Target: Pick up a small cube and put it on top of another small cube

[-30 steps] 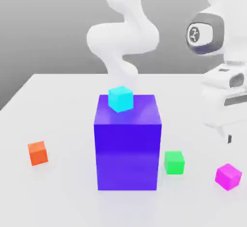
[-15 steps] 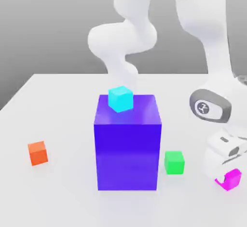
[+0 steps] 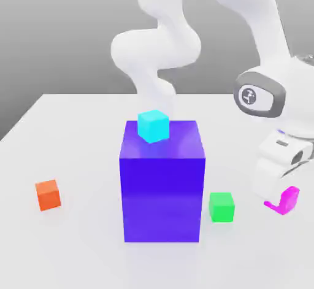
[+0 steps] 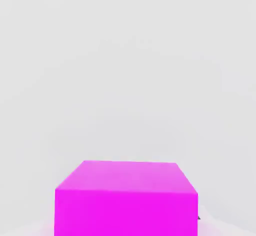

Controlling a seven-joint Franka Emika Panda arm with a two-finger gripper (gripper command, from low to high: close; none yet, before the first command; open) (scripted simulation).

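**Magenta cube at the pincer, lifted off the counter**

The small cube point(image 3: 284, 199) is magenta-pink and it sits right at the lower end of the pincer point(image 3: 279, 200), near the edge of the counter point(image 3: 73, 134) on the exterior view's right. It looks tilted and raised a little above the surface, with the white hand covering part of it. In the hand view the small cube point(image 4: 126, 198) is very close to the camera, with bare counter behind it. From this I judge that the pincer is closed on the cube and carries it, although the fingers themselves cannot be seen clearly.

The relation that matters for the coming move is this one: the cyan cube point(image 3: 153, 125) rests on top of the big blue-purple block point(image 3: 162, 180), which stands near the middle of the counter. It lies toward the exterior view's left of the pincer and clearly higher than the carried cube. So the move probably calls for a lift first and then a travel sideways over the block.

The green cube point(image 3: 221, 207) stands between the block and the pincer, low on the counter, and the orange cube point(image 3: 48, 194) is well apart on the far side
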